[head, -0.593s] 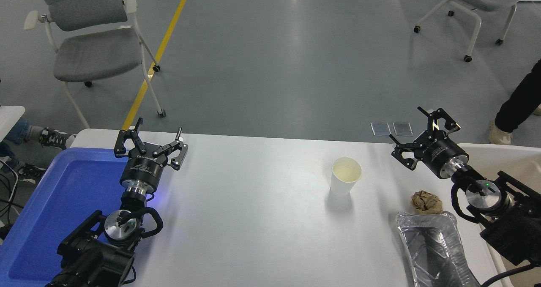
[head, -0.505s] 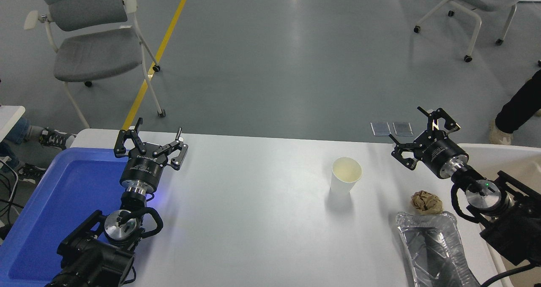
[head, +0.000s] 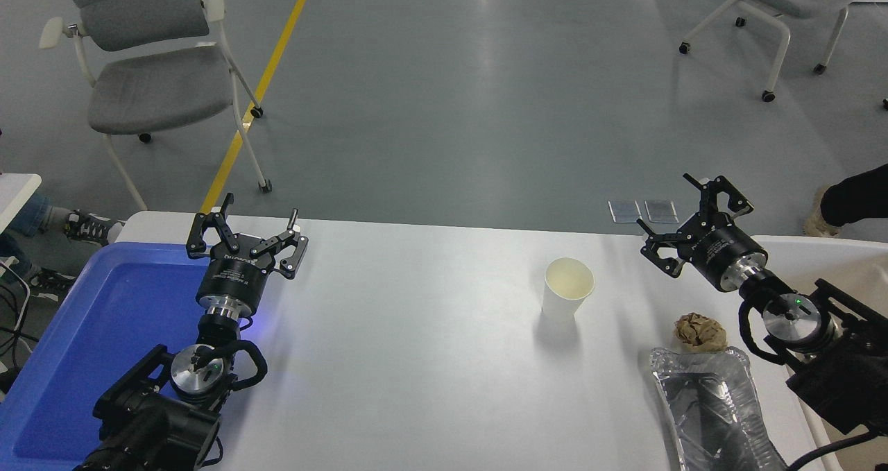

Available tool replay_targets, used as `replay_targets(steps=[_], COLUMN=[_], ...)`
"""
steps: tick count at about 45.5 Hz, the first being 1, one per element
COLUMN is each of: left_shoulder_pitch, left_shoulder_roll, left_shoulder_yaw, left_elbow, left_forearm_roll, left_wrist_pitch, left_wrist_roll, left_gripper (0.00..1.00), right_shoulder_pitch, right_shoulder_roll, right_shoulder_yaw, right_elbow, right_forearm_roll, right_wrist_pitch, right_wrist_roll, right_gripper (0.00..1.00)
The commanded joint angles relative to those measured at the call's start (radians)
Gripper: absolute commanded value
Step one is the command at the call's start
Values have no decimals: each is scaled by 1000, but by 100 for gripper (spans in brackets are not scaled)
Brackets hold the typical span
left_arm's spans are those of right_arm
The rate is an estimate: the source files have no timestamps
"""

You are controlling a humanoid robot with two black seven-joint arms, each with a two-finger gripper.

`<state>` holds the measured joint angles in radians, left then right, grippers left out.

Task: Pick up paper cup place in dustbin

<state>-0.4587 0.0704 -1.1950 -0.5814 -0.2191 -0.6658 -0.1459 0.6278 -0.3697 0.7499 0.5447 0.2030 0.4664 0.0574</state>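
The white paper cup (head: 568,288) stands upright on the white table, right of centre, its cream inside showing. My right gripper (head: 685,211) hovers open above the table's far right, a good hand's width to the right of the cup and touching nothing. Behind the right arm lies the beige dustbin (head: 825,249) at the right edge, mostly hidden by the arm. My left gripper (head: 244,227) stays parked open at the lower left, over the corner of the blue tray.
A blue tray (head: 90,325) fills the table's left end. A crumpled brown paper ball (head: 699,331) and a silver foil tray (head: 714,408) lie near the right arm. Chairs stand on the floor beyond; a person's leg (head: 850,197) shows at the right edge.
My right gripper has shifted very slightly up and left. The person's leg at the right edge has moved lower and further out of the picture. The cup has not moved.
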Motion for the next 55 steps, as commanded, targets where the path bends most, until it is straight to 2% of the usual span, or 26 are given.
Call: replay_targets(steps=[1,15,28,36,43,55], left_shoulder_pitch=[0,0,0,0,0,0], left_shoulder_roll=[0,0,2,2,2,2], left_shoulder_yaw=[2,0,2,2,2,2], left_elbow=[0,0,0,0,0,0], left_forearm_roll=[0,0,0,0,0,0], left_wrist_pitch=[0,0,0,0,0,0], left_wrist_roll=[0,0,0,0,0,0], left_gripper=[99,99,99,99,99,99], right_shoulder_pitch=[7,18,55,265,504,927], right_shoulder_roll=[-3,-93,-284,-443,-537,-598], right_shoulder_yaw=[-1,-1,-41,-409,-753,-1266], right_elbow=[9,66,233,328,411,570], right_forearm_roll=[-2,-105,-283,-274,-272,-290], right_wrist_pitch=[0,-3,-58,-78,-78,-78], right_wrist_roll=[-1,-8,-16,-21,-19,-19], right_gripper=[100,100,100,100,100,100])
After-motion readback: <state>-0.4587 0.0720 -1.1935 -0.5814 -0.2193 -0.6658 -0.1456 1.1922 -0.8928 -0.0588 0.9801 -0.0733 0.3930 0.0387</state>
